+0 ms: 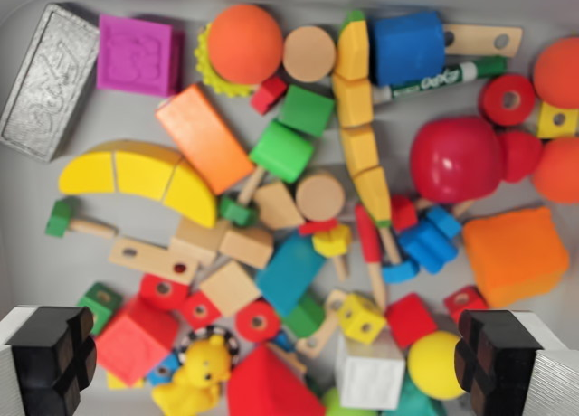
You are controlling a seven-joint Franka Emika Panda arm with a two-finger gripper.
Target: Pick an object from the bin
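I look straight down into a grey bin full of toys. My gripper is open, with one black fingertip at the wrist view's lower left and the other at the lower right, above the pile with nothing held. Between the fingertips lie a red pyramid block, a yellow teddy bear, a white cube and a yellow ball. Farther up sit an orange block, a yellow banana and a red dome.
A silver textured brick and a purple cube lie at the top left. An orange ball, a blue block and a green marker sit along the top. An orange soft cube rests at the right.
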